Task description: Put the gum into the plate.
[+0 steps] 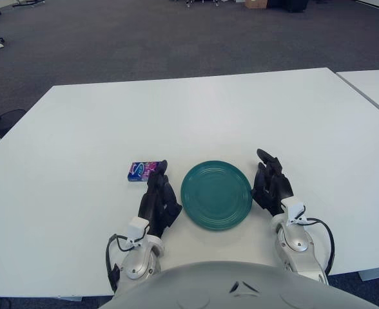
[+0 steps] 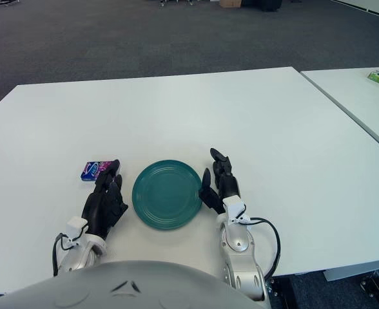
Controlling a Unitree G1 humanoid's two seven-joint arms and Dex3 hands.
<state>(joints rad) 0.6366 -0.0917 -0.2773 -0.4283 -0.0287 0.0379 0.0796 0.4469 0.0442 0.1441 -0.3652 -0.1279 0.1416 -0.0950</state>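
Reach step: left hand (image 1: 158, 201) fingers extended, empty, just short of gum (image 1: 143, 170); grasp next, carry right to plate (image 1: 216, 194).

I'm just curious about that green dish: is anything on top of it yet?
Nothing lies on the teal plate; its whole face shows bare. The gum pack sits on the white table to its left, by the left hand. The right hand shows right of the plate.
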